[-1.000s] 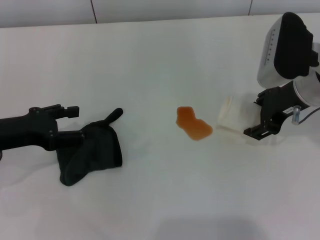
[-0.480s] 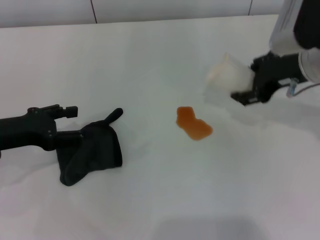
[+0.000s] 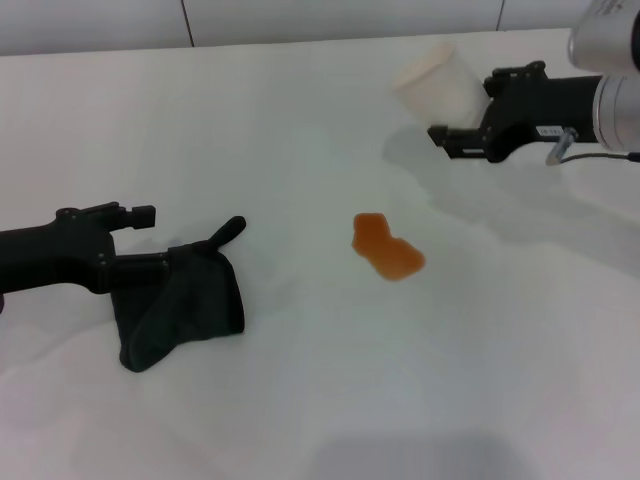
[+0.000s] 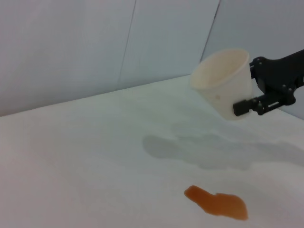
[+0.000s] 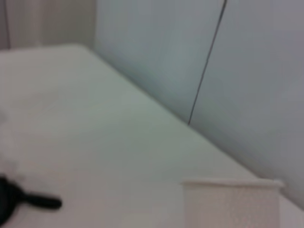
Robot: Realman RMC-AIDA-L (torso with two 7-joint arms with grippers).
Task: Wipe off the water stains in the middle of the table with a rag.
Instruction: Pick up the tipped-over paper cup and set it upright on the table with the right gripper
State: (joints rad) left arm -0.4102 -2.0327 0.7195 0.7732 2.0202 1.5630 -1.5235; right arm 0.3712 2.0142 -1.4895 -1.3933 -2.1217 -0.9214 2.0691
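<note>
Although the rag (image 3: 180, 305) lies limp at about eight o'clock in the head view, the left pincer (image 3: 150, 265) is already at its upper edge, wide open and not yet holding it; the cloth looks soft and light, so a pinch on the bunched body rather than the thin tail should drag it best; the water stains (image 3: 387, 246) sit mid-counter (image 3: 300, 400), well apart at three o'clock from the rag. The right pincer (image 3: 465, 135) grips a pale cup (image 3: 435, 80) at one o'clock, lifted clear.

In the left wrist view, the puddle (image 4: 218, 203) lies thin and slippery below the cup (image 4: 223, 83).

In the right wrist view, only the cup's rim (image 5: 232, 183) shows.
</note>
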